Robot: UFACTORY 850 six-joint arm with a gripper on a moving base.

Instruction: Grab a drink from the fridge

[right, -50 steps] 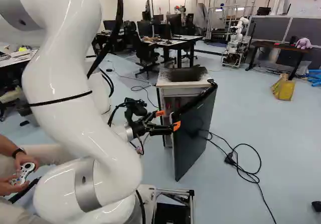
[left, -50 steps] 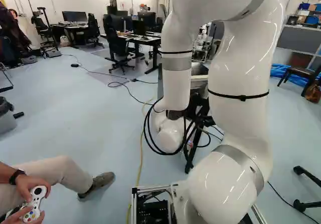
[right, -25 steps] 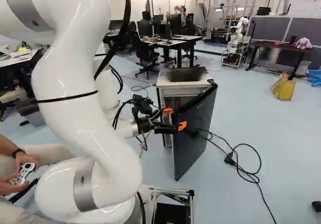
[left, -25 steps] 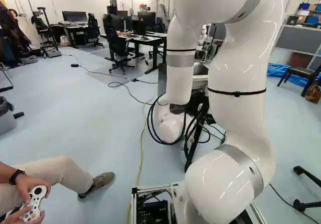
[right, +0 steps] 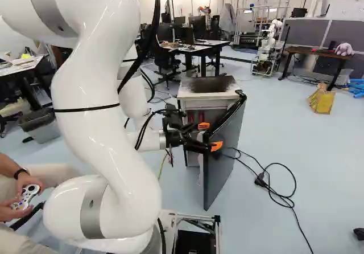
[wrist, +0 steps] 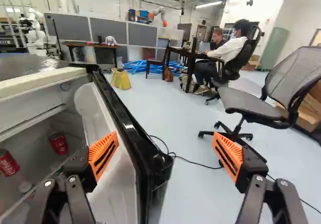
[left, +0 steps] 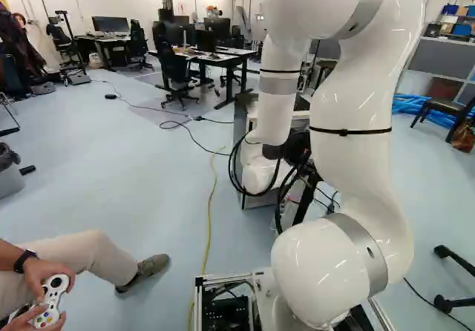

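In the right base view my gripper [right: 210, 136] is at the front of the small fridge [right: 187, 103], its fingers around the edge of the dark door [right: 223, 168], which stands ajar. Seen in the wrist view, the gripper [wrist: 165, 151] is wide open: one orange pad [wrist: 103, 154] is on the door's white inner side, the other [wrist: 228, 156] beyond its black outer edge [wrist: 135, 138]. Whether the inner finger touches the door I cannot tell. Two red cans, one [wrist: 58, 143] deeper and one [wrist: 8, 162] nearer, show inside the fridge.
A black cable [right: 273, 191] lies on the floor right of the door. An office chair [wrist: 256, 103] stands beyond the outer finger. At the left of the left base view are a person's leg [left: 96, 257] and hands with a controller. Another robot [right: 266, 48] stands far back.
The arm has moved forward and to the right in the right base view, carrying the open gripper along. The fridge door has swung a little wider. The base has stayed put.
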